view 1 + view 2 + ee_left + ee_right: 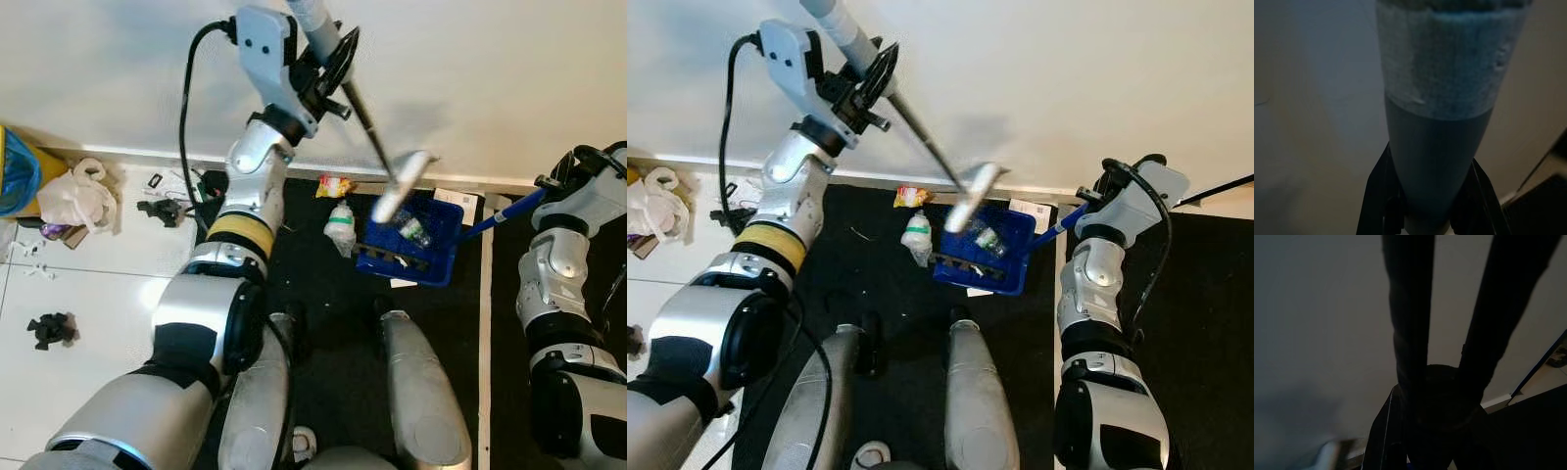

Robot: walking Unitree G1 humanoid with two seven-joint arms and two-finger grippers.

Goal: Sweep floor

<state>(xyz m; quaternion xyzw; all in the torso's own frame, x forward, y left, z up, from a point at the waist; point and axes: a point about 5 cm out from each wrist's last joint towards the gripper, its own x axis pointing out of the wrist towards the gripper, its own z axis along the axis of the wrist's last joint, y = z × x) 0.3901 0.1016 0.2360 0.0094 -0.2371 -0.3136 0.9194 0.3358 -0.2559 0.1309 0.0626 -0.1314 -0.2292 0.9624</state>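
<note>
Far off to the left of everything, a blue bag [15, 168] is cut off at the edge, with a white plastic bag [76, 194] slumped beside it on the pale tiles [98, 294]. Small black bits [51, 330] lie scattered there, too small to name.

The left gripper [328, 61] is raised high against the white wall [470, 69], its black fingers [1382, 196] clamped on the broom [362, 113] handle. In the left wrist view the grey handle with its pale foam sleeve runs straight out between the fingers. The top of the handle is cut off at the upper edge of the head views. From the grip, the broom's long axis slants down and away toward the robot's right, thin dark shaft first, ending in a blurred pale head [402, 184]. That head hangs over the blue dustpan [441, 235], well below and to the right of the left jaws.

The dustpan sits on the dark mat [323, 313] near the baseboard. Inside it lies a clear bottle [413, 230]. Just left of the pan, on the mat, are a crumpled plastic bottle [340, 228] and a small yellow-red wrapper [334, 185].

The pan's blue handle [505, 215] rises toward the right gripper [1095, 194]; its fingers [1410, 333] are closed round a dark rod, though that wrist view is very dim.
</note>
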